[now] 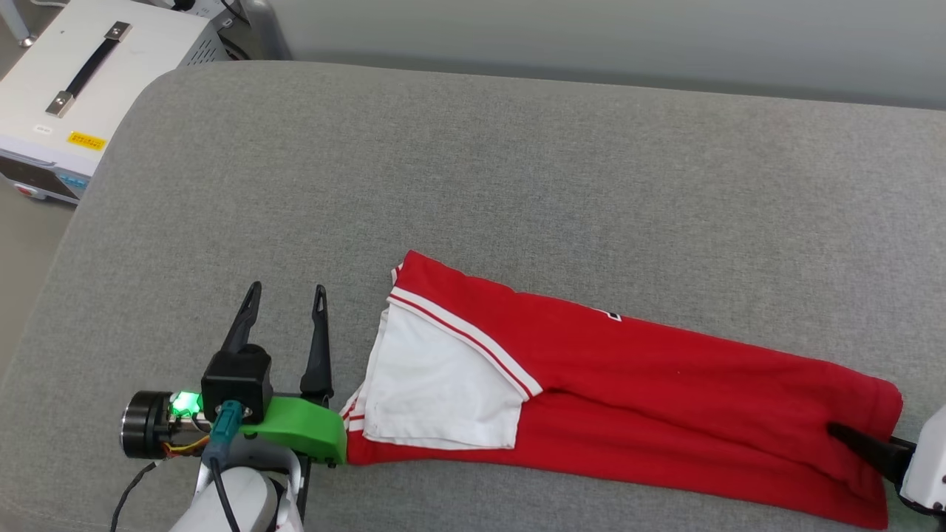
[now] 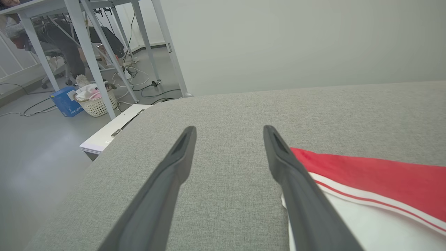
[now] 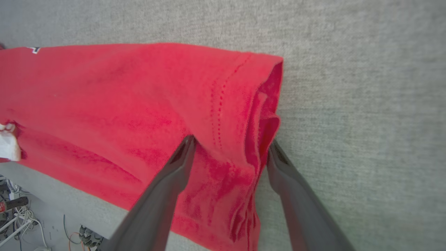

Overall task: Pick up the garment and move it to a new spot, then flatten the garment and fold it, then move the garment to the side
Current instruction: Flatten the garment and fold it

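Right gripper (image 3: pixel 231 141) spread astride the garment's (image 1: pixel 628 384) hem (image 3: pixel 268 104), left gripper (image 1: pixel 287 295) spread beside its sleeve (image 1: pixel 436 391); folded long on the cushion (image 1: pixel 517 148), the soft, light cloth looks best pinched at corners.

One garment (image 1: pixel 628 391) lies on one grey cushion (image 1: pixel 517 170), with one white sleeve (image 1: pixel 436 391) showing at its left end. There are two grippers, the left gripper (image 1: pixel 287 288) at the near left and the right gripper (image 3: pixel 231 141) at the near right. Each has two dark fingers (image 2: pixel 167 181), four in all. At the far left stands one white case (image 1: pixel 81 81) bearing one black handle (image 1: pixel 89 66) and one yellow label (image 1: pixel 86 140). On the floor beyond it sit one woven basket (image 2: pixel 97 104) and one blue box (image 2: pixel 64 101).
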Robot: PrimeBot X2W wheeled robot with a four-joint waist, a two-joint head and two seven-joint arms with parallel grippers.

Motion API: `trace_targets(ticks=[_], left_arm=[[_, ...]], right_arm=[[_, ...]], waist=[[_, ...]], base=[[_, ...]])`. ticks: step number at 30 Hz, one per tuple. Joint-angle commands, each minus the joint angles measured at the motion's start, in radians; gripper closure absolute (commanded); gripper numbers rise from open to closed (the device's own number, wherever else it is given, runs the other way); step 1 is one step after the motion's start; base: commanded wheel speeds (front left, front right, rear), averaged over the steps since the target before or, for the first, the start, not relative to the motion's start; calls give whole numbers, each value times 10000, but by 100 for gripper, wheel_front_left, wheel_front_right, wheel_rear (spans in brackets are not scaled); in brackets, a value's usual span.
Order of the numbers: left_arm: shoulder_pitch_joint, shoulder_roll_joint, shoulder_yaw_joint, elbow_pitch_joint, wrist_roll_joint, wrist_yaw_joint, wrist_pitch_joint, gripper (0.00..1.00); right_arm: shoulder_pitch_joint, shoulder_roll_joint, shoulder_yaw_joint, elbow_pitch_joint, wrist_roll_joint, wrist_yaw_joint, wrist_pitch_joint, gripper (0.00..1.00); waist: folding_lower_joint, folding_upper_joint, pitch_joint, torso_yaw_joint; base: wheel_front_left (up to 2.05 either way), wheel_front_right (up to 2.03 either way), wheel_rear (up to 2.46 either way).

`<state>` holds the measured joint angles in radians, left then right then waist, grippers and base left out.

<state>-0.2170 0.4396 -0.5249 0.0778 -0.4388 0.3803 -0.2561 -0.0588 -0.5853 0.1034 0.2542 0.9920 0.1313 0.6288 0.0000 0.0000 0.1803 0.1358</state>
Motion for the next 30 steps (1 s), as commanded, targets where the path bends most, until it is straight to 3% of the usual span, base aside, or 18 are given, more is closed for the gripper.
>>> trace_targets(ticks=[1,8,9,10,11,19,30], left_arm=[[236,-210,227,-61,302,-78,-56,0],[854,-1012,1256,-98,1515,-555,-56,0],[913,-1085,1358,-88,1648,-618,-56,0],[975,-1158,1482,-87,1832,-685,-56,0],[1029,-1211,1570,-76,1966,-742,-56,0],[1480,-1687,2297,-104,2637,-1340,-56,0],[1887,-2173,2801,-155,3180,-2137,-57,0]], right_arm=[[-137,203,265,180,-32,-6,-34,0],[-304,419,931,580,198,-6,-230,0],[-300,396,982,614,217,-6,-252,10],[-315,340,1018,637,197,-6,-359,70],[-328,305,1049,653,201,-6,-438,100],[-393,-223,1038,861,372,-6,-937,100],[-51,-1811,279,1259,278,-6,-1462,100]], waist=[[0,0,37,42],[0,0,-35,47],[0,0,-52,39],[0,0,-74,22],[0,0,-99,4],[0,0,-400,-165],[0,0,-741,-237]], base=[[0,0,0],[0,0,0],[0,0,0],[0,0,0],[0,0,0],[0,0,0],[0,0,0]])
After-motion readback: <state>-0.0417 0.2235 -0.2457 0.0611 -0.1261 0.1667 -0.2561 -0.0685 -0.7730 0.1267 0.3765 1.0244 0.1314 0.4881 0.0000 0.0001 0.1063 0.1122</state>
